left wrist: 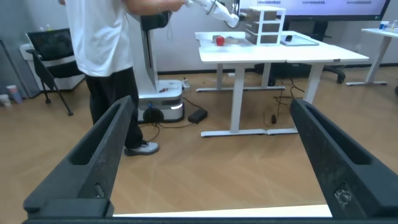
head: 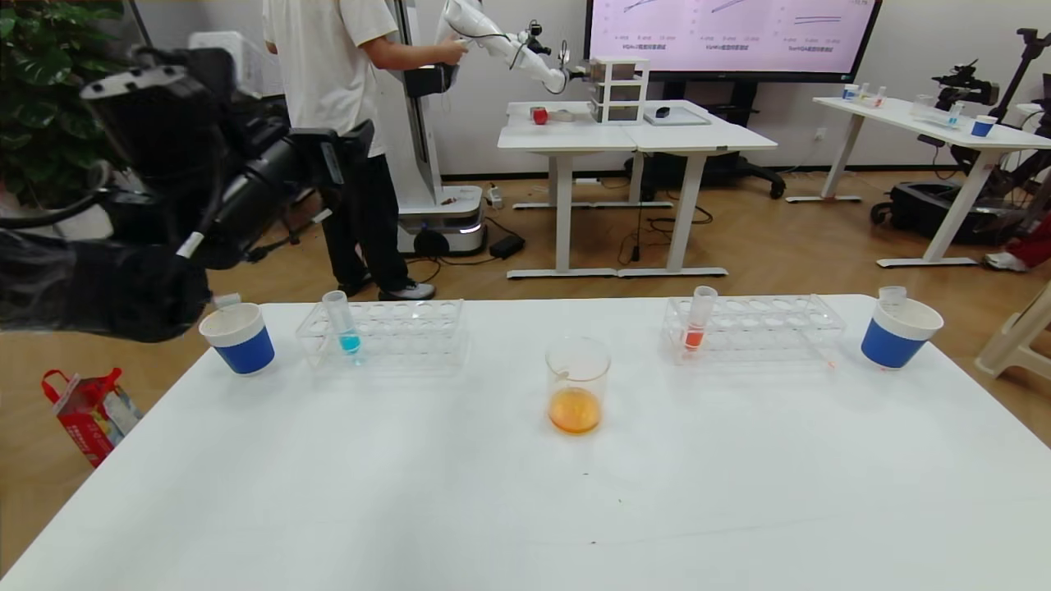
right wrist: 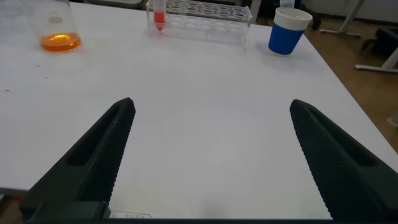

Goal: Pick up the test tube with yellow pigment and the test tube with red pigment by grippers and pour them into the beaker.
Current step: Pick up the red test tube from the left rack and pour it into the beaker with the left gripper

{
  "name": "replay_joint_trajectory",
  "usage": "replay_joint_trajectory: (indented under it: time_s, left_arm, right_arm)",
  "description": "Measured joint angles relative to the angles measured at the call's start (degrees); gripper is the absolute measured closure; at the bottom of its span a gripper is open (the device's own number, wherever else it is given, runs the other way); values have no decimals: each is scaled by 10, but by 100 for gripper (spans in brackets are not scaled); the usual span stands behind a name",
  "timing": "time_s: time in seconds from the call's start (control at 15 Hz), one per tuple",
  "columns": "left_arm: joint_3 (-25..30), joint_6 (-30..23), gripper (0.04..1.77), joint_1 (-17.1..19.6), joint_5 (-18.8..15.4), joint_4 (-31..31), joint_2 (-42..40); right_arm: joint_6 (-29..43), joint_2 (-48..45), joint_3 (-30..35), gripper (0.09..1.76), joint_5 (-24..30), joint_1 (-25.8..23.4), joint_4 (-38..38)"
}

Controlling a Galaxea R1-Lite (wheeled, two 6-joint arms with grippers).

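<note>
- While the table [head: 525, 509] is carrying all the glassware, the left gripper [left wrist: 211, 162] is hanging raised off its left edge, fingers spread and holding nothing.
- The right gripper [right wrist: 208, 162] is hovering low over the table's right side, fingers likewise spread.
- The beaker [head: 577, 384], standing centre, is holding orange liquid; it is looking fragile.
- The test tube with red pigment [head: 699, 318] is standing upright in the right rack [head: 755, 327]; light and slippery, it is best taken below the rim.

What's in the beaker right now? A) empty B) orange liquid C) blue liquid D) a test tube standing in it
B: the beaker at mid-table holds a shallow layer of orange liquid at its bottom, seen in both the head view and the right wrist view; the blue liquid is in a tube in the left rack.
</note>
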Motion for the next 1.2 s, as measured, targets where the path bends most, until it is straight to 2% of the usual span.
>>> replay_joint_trajectory:
  time_s: [0.2,0.67,0.93,1.07,1.2]
  left_arm:
    - [82,35,6,-4,-2,15,-118]
    - [289,61,6,-5,-1,134,-423]
    - [353,63,6,0,6,289,-584]
    - [371,64,6,3,25,372,-660]
    - [390,64,6,7,44,414,-725]
  right_arm:
    - [0,0,0,11,0,0,0]
    - [0,0,0,11,0,0,0]
    - [0,0,0,11,0,0,0]
    - [0,0,0,11,0,0,0]
    - [0,0,0,11,0,0,0]
